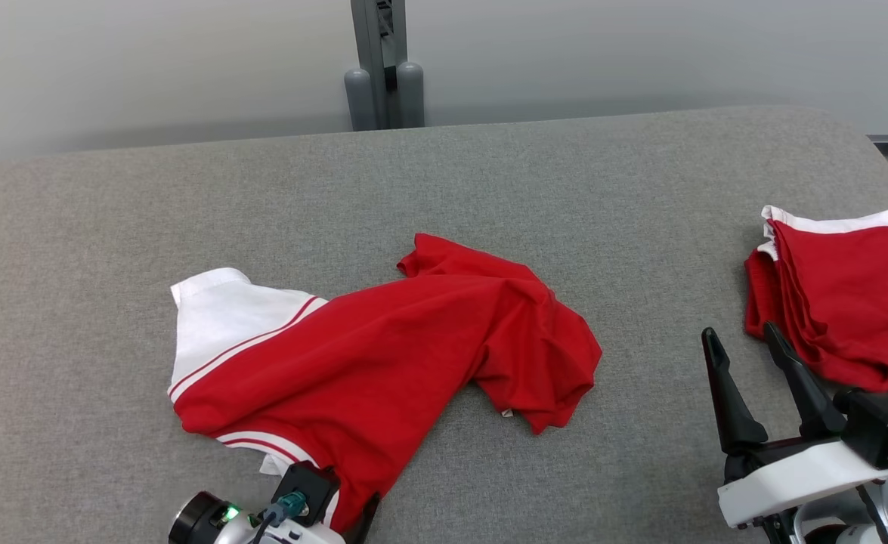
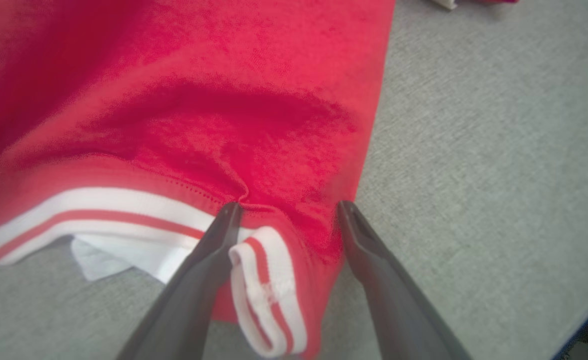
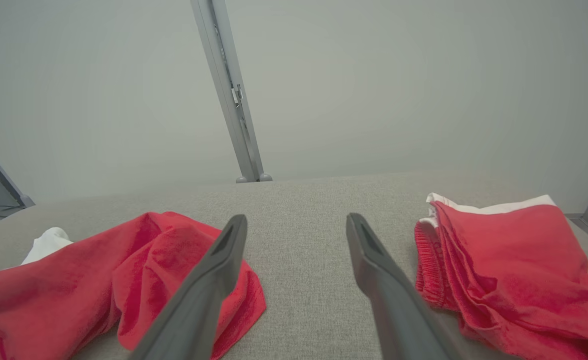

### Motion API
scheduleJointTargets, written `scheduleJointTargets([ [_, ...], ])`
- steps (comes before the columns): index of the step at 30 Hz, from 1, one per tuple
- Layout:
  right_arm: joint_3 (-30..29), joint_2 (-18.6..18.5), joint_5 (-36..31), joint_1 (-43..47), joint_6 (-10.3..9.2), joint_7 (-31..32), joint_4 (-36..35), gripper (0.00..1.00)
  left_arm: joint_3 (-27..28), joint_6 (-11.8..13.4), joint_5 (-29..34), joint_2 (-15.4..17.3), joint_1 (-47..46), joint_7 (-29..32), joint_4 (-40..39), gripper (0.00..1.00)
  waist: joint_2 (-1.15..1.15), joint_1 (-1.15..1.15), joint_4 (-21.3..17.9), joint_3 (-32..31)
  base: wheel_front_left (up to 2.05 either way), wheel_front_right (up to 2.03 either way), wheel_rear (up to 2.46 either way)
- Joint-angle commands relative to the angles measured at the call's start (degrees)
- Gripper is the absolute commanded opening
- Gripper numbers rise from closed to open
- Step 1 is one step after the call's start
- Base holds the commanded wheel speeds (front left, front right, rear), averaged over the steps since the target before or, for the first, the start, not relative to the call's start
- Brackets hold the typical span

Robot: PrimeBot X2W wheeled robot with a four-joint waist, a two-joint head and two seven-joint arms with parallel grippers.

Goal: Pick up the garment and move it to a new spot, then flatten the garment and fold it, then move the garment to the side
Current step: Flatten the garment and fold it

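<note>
The left gripper (image 2: 288, 207) has its jaws spread on both sides of the red-and-white striped cuff (image 2: 268, 295) of the crumpled red cloth garment with a white sleeve (image 1: 383, 347), which lies from the near edge to the middle of the grey padded fabric bench (image 1: 489, 189). The pick-up seems to be in hand, and the next move calls for closing on this cuff. The right gripper (image 1: 739, 332), jaws spread and empty, hovers by the right edge, near a folded red cloth garment (image 1: 844, 295) that could hinder the move.
</note>
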Motion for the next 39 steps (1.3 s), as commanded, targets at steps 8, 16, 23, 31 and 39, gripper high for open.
scheduleJointTargets([
  [8,-1.2,-0.3,0.6,-0.6,0.01,-1.5,1.0,1.0,-2.2,-2.6,1.4,2.7,-2.4,2.4,-2.4,0.0,0.0,0.0,0.6,1.1,0.0,0.0,0.0],
  [16,-2.1,-0.3,0.9,-0.3,0.01,-2.2,0.9,1.0,-5.2,-6.4,-0.2,12.0,-3.5,9.1,-19.0,0.0,0.0,0.0,3.6,0.3,0.0,0.0,0.0],
  [23,-2.7,-0.3,1.2,0.6,0.01,-2.7,0.8,1.0,-7.9,-7.1,-4.5,22.3,-4.1,18.0,-36.3,0.0,0.0,0.0,5.2,-0.5,0.0,0.0,0.0],
  [31,-3.0,-0.3,1.8,1.0,0.01,-2.8,0.6,1.0,-6.4,-7.1,-9.3,31.0,-9.4,26.0,-49.6,0.0,0.0,0.0,5.1,-1.1,0.0,0.0,0.0],
  [39,-1.7,-0.3,1.9,-1.1,0.01,-2.3,-0.1,1.0,-6.8,-7.1,-14.9,30.6,-18.1,23.8,-39.9,0.0,0.0,0.0,3.0,1.8,0.0,0.0,0.0],
])
